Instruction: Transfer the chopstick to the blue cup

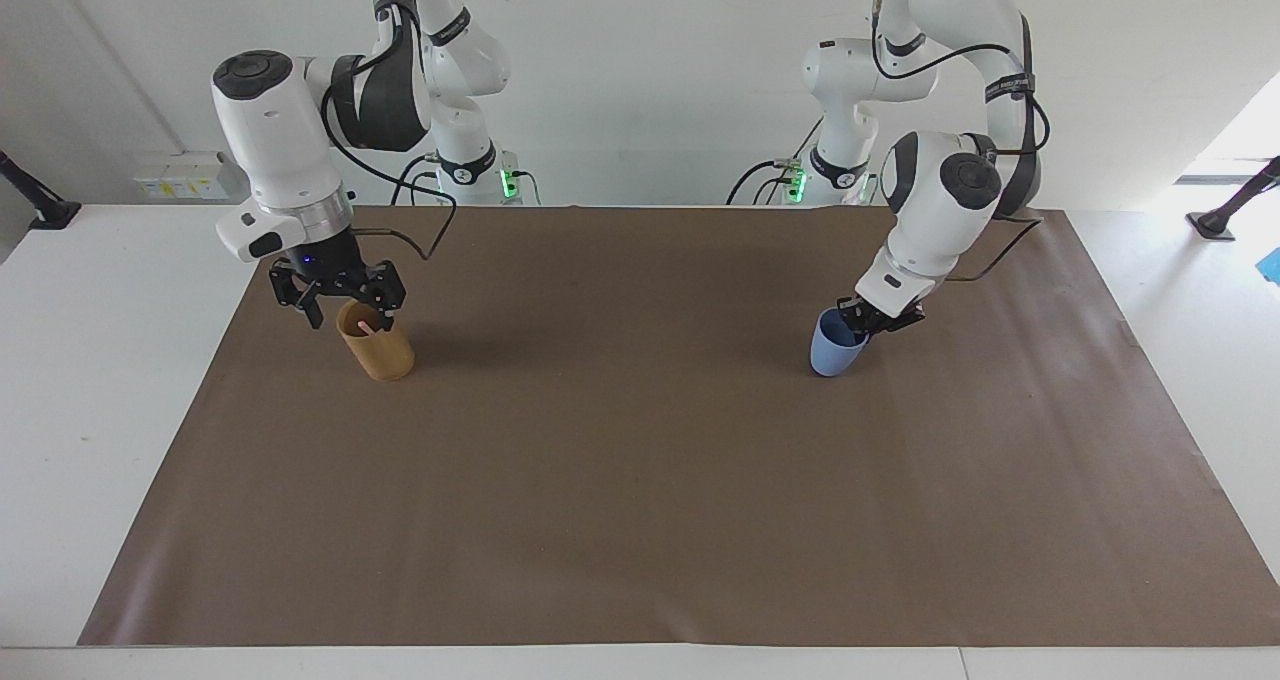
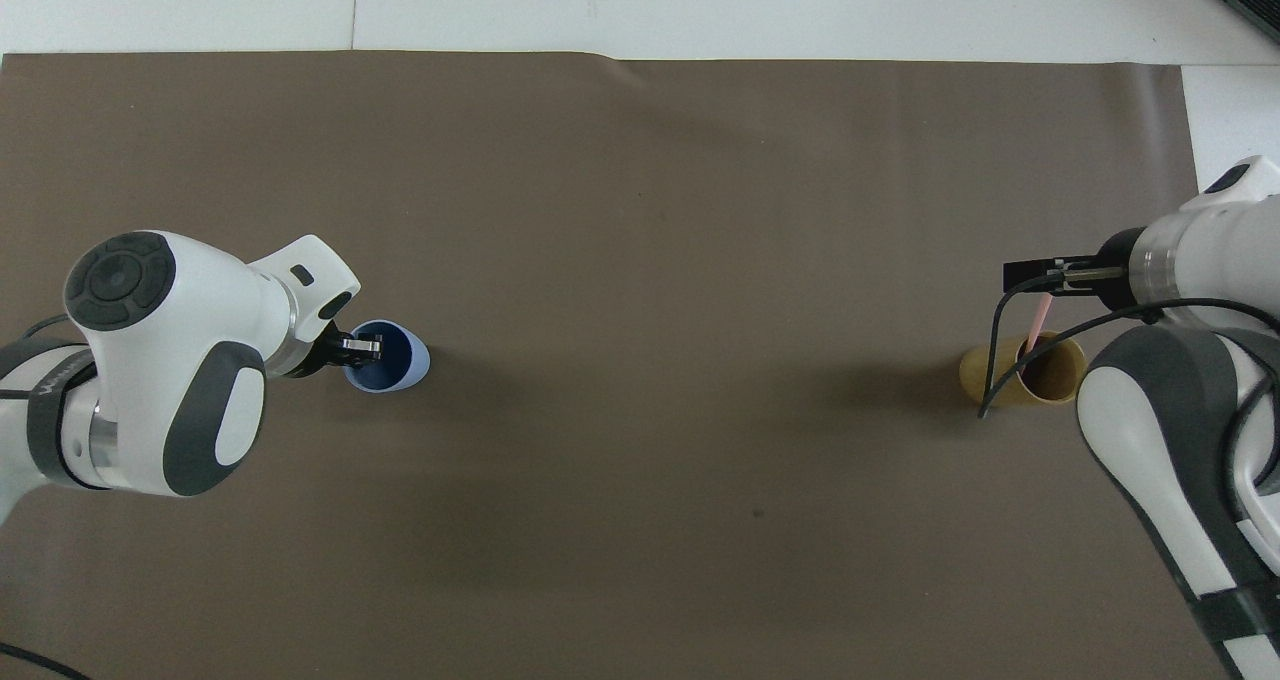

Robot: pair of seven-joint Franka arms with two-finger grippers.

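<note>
Fingers, left arm: you have the left gripper (image 1: 857, 323) pinched on the rim of the blue cup (image 1: 833, 348), one finger inside and one outside, and the cup leans a little toward the right arm's end of the desk.
Fingers, right arm: you have the right gripper (image 1: 340, 311) spread wide well above the tan cup (image 1: 377, 345), gripping nothing.
Chopstick: you will find the chopstick (image 2: 1037, 324) standing slanted in the tan cup, its pink upper end poking out above the rim, just under the right gripper.
Blue cup: it sits on the brown mat (image 1: 640, 480) toward the left arm's end of the desk (image 1: 90, 380), well apart from the tan cup.
Tan cup: it stands upright on the mat toward the right arm's end, about as near to the robots as the blue cup.
</note>
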